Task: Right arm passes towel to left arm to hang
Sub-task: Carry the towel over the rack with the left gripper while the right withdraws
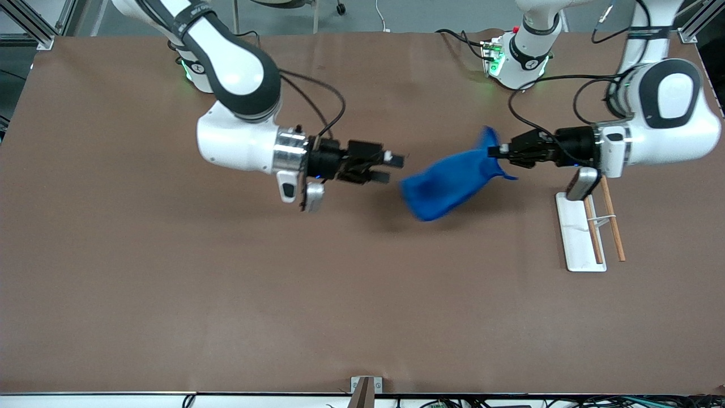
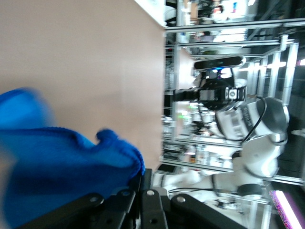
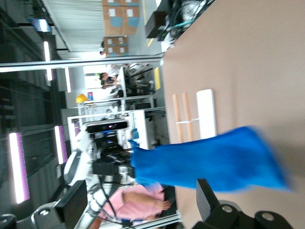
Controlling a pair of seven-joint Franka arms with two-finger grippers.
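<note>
Left gripper: jaws clamped on one bunched corner of the towel, up in the air over the middle of the table. Rest of the cloth trailing free toward the right gripper, clear of the tabletop. Right gripper: jaws parted, holding nothing, just short of the cloth's loose end; hand-off judged complete. Wooden rack on a white base standing beside the left wrist, toward the left arm's end. For a good hang: carry high, keep the clamp firm, bring the trailing end across the rails before release. Keep the right arm parked clear.
</note>
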